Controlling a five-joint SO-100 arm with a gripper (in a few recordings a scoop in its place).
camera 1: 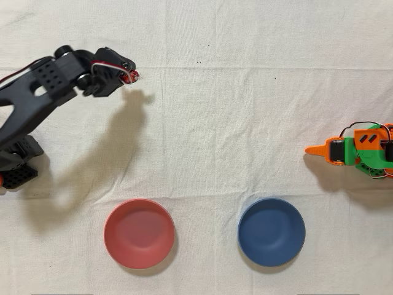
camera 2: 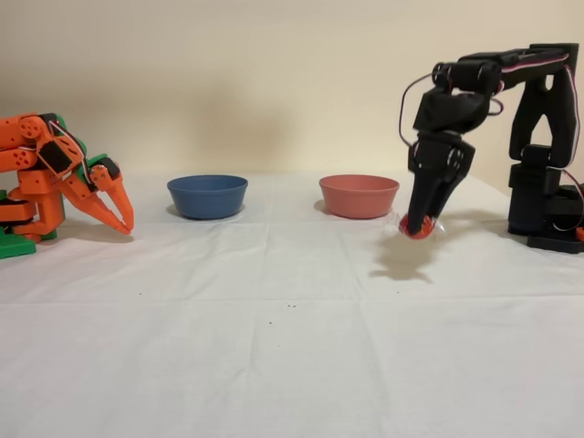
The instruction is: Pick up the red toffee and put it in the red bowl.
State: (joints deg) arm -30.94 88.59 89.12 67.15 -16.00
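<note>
The red toffee (camera 2: 419, 226) sits pinched at the very tips of the black arm's fingers (camera 2: 429, 196), which point straight down and are clamped on it, its clear twisted wrapper ends sticking out either side; in the fixed view it hangs clear of the white cloth on the bench (camera 2: 274, 347), with its shadow on the cloth just below. In the overhead view the toffee (camera 1: 133, 76) shows only as a small red speck at the tip of the gripper (camera 1: 130, 74). From there the red bowl (camera 1: 139, 233) lies well apart at about six o'clock, near the bottom edge, and the dark blue bowl (camera 1: 271, 232) lies at about four o'clock. The idle orange arm (camera 1: 359, 150) rests at the far right.
</note>
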